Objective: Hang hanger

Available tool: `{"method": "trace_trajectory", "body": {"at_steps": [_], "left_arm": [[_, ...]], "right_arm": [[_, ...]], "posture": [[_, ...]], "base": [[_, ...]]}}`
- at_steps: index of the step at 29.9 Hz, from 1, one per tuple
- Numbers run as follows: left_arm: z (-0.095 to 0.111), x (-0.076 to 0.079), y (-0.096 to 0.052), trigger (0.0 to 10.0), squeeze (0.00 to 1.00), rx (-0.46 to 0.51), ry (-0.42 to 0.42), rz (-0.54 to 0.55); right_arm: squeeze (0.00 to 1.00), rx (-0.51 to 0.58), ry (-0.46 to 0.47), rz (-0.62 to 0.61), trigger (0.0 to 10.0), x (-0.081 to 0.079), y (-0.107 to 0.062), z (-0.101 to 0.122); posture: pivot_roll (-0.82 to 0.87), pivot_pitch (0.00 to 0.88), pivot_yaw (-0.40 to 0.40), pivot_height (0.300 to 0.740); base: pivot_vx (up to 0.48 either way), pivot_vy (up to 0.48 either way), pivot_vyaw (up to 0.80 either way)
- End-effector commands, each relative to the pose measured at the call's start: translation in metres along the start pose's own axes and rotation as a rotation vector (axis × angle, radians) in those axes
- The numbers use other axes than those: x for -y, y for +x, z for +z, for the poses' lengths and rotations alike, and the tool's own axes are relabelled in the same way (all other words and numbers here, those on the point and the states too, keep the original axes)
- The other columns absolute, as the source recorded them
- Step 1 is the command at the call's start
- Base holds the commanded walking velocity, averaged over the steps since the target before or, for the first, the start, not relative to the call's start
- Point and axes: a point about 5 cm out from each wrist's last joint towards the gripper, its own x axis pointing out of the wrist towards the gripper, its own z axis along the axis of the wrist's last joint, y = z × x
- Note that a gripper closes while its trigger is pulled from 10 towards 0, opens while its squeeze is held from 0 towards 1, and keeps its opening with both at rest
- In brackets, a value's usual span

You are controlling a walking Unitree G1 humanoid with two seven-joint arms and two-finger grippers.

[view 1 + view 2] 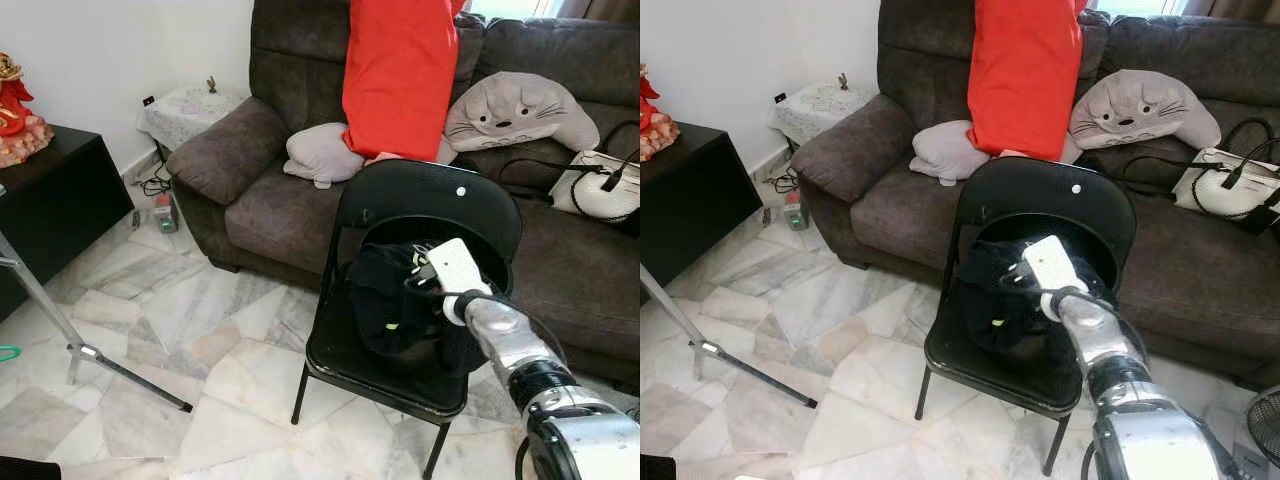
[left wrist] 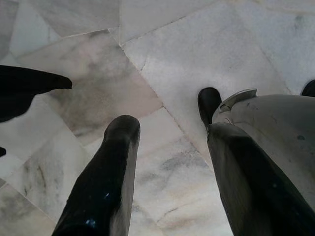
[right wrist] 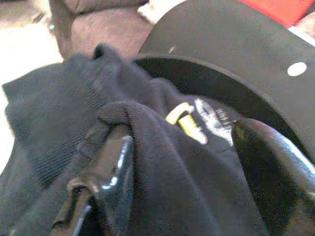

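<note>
At black garment (image 1: 392, 300) on black chair (image 1: 400, 372), right pincer (image 1: 418, 272) open, brown sofa (image 1: 262, 205) behind, tripod (image 1: 60, 325) nearby.

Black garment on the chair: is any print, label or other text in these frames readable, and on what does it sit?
None can be read.
Black garment at the right gripper: yellow and white print, too blurred to read.
Black folding chair: a plain white dot, no text.
</note>
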Motion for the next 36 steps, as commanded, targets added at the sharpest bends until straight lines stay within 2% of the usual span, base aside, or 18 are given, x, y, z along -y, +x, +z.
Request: {"method": "trace_trajectory", "body": {"at_steps": [1, 5, 10, 11, 12, 14, 16, 18, 20, 24, 25, 26, 29, 31, 34, 36], "left_arm": [[-0.007, -0.002, -0.002, 10.0, 0.00, -0.035, 0.003, -0.001], [-0.007, -0.002, -0.002, 10.0, 0.00, -0.035, 0.003, -0.002], [-0.007, -0.002, -0.001, 10.0, 0.00, -0.036, 0.014, -0.012], [-0.006, -0.001, -0.001, 10.0, 0.00, -0.036, 0.012, -0.016], [-0.006, -0.001, -0.001, 10.0, 0.00, -0.036, 0.012, -0.016], [-0.006, -0.001, -0.001, 10.0, 0.00, -0.036, 0.011, -0.017], [-0.006, -0.001, -0.001, 10.0, 0.00, -0.035, 0.009, -0.017], [-0.006, -0.001, -0.001, 10.0, 0.00, -0.035, 0.008, -0.017], [-0.006, 0.000, -0.001, 10.0, 0.00, -0.036, 0.004, -0.017], [-0.006, 0.000, -0.001, 10.0, 0.00, -0.037, 0.004, -0.017], [-0.006, 0.000, -0.001, 10.0, 0.00, -0.038, 0.004, -0.017], [-0.006, 0.000, -0.001, 10.0, 0.00, -0.040, 0.004, -0.016], [-0.007, -0.001, -0.001, 10.0, 0.00, -0.041, 0.004, -0.016], [-0.007, -0.001, -0.001, 10.0, 0.00, -0.041, 0.003, -0.016], [-0.008, 0.000, -0.001, 10.0, 0.00, -0.042, 0.002, -0.019], [-0.008, 0.000, -0.001, 10.0, 0.00, -0.042, 0.001, -0.021]], "right_arm": [[1.00, 0.055, 0.006, -0.017, 10.0, 0.005, -0.001, 0.009], [1.00, 0.101, 0.027, -0.019, 10.0, 0.007, -0.004, 0.010], [1.00, 0.049, 0.014, 0.021, 10.0, 0.001, -0.005, -0.001], [1.00, -0.006, 0.186, 0.008, 10.0, 0.001, -0.003, -0.007], [1.00, -0.006, 0.186, 0.008, 10.0, 0.001, -0.003, -0.007], [1.00, -0.025, 0.260, 0.022, 10.0, -0.001, -0.002, -0.008], [1.00, -0.084, 0.188, 0.122, 10.0, -0.013, -0.002, -0.015], [1.00, -0.125, 0.051, 0.170, 10.0, -0.017, -0.003, -0.021], [1.00, -0.134, 0.004, 0.181, 10.0, -0.016, -0.006, -0.026], [0.99, -0.121, -0.020, 0.163, 10.0, -0.010, -0.007, -0.025], [0.00, -0.058, -0.025, 0.130, 10.0, -0.003, -0.007, -0.015], [0.00, 0.003, -0.018, 0.092, 10.0, 0.005, -0.008, -0.005], [0.00, 0.077, -0.020, 0.019, 10.0, 0.016, -0.012, 0.005], [0.00, 0.081, -0.021, 0.014, 10.0, 0.017, -0.012, 0.006], [0.00, 0.170, -0.018, -0.041, 10.0, 0.021, -0.021, 0.010], [0.00, 0.208, -0.021, -0.044, 10.0, 0.018, -0.028, 0.008]], "posture": [[0.04, 0.080, 0.032, 0.740], [0.03, 0.084, 0.035, 0.740], [0.02, 0.087, 0.039, 0.740], [0.03, 0.085, 0.037, 0.740], [0.03, 0.085, 0.037, 0.740], [0.03, 0.085, 0.036, 0.740], [0.03, 0.082, 0.034, 0.740], [0.03, 0.082, 0.033, 0.740], [0.03, 0.082, 0.034, 0.740], [0.03, 0.082, 0.034, 0.740], [0.03, 0.086, 0.034, 0.740], [0.03, 0.086, 0.034, 0.740], [0.02, 0.092, 0.031, 0.740], [0.02, 0.092, 0.031, 0.740], [0.02, 0.094, 0.025, 0.740], [0.02, 0.094, 0.025, 0.740]], "base": [[0.000, 0.000, 0.00], [0.000, 0.000, 0.00], [0.000, 0.000, 0.00], [0.000, 0.000, 0.00], [0.000, 0.000, 0.00], [0.000, 0.000, 0.00], [0.000, 0.000, 0.00], [0.000, 0.000, 0.00], [0.000, 0.000, 0.00], [0.000, 0.000, 0.00], [0.000, 0.000, 0.00], [0.000, 0.000, 0.00], [0.000, 0.000, 0.00], [0.000, 0.000, 0.00], [0.000, 0.000, 0.00], [0.000, 0.000, 0.00]]}}
